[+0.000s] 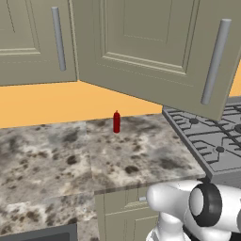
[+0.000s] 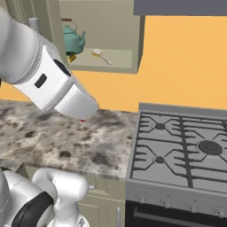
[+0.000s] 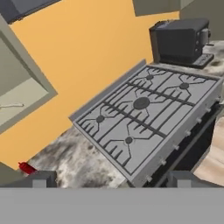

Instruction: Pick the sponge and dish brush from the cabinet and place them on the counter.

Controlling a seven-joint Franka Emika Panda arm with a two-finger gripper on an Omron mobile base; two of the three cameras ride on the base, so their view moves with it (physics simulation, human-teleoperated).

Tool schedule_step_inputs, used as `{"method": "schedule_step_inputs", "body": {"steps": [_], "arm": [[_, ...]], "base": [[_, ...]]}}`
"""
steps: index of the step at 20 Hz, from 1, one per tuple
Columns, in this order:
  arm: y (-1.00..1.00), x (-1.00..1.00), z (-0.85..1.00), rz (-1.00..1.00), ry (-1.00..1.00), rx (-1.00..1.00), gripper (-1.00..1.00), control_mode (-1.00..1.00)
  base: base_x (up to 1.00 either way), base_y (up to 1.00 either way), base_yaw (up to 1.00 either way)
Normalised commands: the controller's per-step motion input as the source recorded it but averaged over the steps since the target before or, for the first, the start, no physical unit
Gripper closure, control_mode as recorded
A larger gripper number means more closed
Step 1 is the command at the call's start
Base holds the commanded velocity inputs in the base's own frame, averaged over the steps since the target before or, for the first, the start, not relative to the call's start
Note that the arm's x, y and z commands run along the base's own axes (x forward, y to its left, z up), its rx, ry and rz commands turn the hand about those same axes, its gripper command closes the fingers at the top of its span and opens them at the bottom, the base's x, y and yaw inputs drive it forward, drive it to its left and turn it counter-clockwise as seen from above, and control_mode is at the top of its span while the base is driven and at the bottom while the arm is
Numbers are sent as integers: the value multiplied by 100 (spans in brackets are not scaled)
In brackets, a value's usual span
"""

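Claw (image 3: 109, 178) spread, empty, facing the stove (image 3: 144, 118). Dish brush (image 2: 101, 56) lies on the open cabinet (image 2: 106, 62) shelf, right of a teal kettle (image 2: 73, 40). Red bottle (image 1: 116, 122) stands on the counter (image 1: 56, 155).

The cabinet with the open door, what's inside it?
On its beige shelf: a teal kettle and the cream dish brush. The open door covers the shelf's left part.

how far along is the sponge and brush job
Done: the cabinet door stands open. In hand: nothing, the gripper is open and empty, facing the stove. Left: the dish brush lies on the shelf; the counter carries just a red bottle.
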Motion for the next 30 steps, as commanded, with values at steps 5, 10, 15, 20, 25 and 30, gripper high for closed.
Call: {"method": "schedule_step_inputs", "body": {"steps": [5,10,15,20,25,30], "arm": [[-4,-2,-20,6,-10,12,-100,-100],[-15,-8,-14,8,-14,16,-100,-100],[-15,0,-11,9,-10,16,-100,-100],[-5,4,-11,11,-1,10,-100,-100],[0,24,-17,12,0,0,-100,-100],[0,25,-21,14,-2,8,-100,-100]], "base": [[0,0,0],[0,0,0],[0,0,0],[0,0,0],[0,0,0],[0,0,0]]}}
